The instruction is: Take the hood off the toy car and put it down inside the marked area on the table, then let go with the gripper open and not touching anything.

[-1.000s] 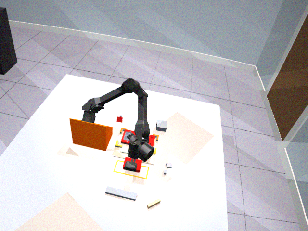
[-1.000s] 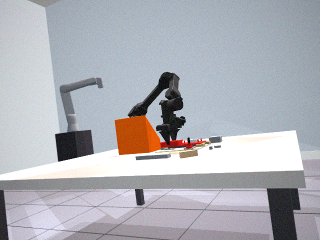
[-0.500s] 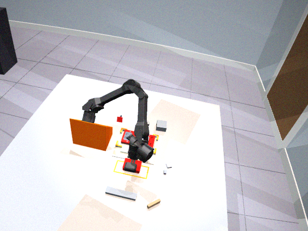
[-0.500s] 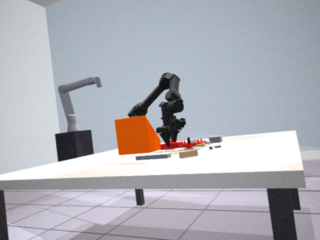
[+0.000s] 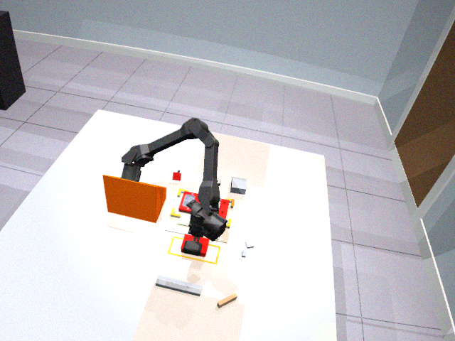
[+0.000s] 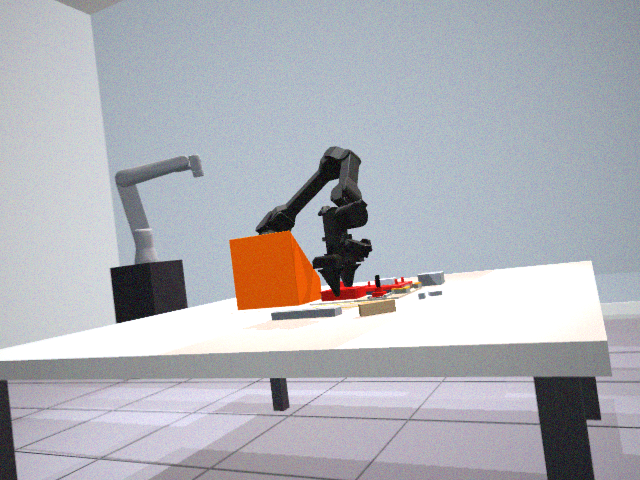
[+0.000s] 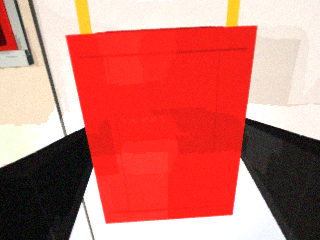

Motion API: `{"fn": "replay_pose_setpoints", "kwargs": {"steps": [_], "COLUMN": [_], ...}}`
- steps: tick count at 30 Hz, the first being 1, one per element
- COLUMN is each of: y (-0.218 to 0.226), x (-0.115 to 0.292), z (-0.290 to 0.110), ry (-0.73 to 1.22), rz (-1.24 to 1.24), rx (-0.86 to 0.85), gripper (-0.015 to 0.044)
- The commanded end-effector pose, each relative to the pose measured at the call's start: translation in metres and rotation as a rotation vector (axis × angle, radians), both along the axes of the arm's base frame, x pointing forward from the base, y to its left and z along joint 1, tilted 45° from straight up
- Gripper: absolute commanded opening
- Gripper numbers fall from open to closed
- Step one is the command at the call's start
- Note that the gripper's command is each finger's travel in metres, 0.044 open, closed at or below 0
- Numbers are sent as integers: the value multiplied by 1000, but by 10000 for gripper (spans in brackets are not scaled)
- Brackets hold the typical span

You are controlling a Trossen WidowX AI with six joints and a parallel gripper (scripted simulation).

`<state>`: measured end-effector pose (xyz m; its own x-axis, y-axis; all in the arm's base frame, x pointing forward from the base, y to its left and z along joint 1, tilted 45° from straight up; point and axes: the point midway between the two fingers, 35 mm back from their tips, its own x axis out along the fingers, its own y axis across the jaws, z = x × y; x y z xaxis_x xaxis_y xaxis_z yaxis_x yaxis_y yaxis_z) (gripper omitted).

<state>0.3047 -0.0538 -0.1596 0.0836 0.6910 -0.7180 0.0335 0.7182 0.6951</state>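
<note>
low, the pincer [image 5: 193, 246] grips the red hood [image 7: 165, 125] inside the yellow outline [image 5: 212, 258].

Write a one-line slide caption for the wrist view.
Gripper shut on the red hood, held just above the white table, with the yellow outline of the marked area beyond.

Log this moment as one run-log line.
phase: placing | pincer: shut on red hood | hood over yellow marked area | release: not yet done

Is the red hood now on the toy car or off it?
Off. The gripper is shut on the red hood over the yellow marked area, apart from the toy car.
</note>
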Motion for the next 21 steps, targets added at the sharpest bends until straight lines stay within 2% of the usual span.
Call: {"fn": "replay_pose_setpoints", "kwargs": {"steps": [1,21], "y": [2,9], "x": [0,1], "z": [-2,-9], "ry": [3,3], "rz": [-4,-4], "rx": [3,4], "gripper": [0,0]}}
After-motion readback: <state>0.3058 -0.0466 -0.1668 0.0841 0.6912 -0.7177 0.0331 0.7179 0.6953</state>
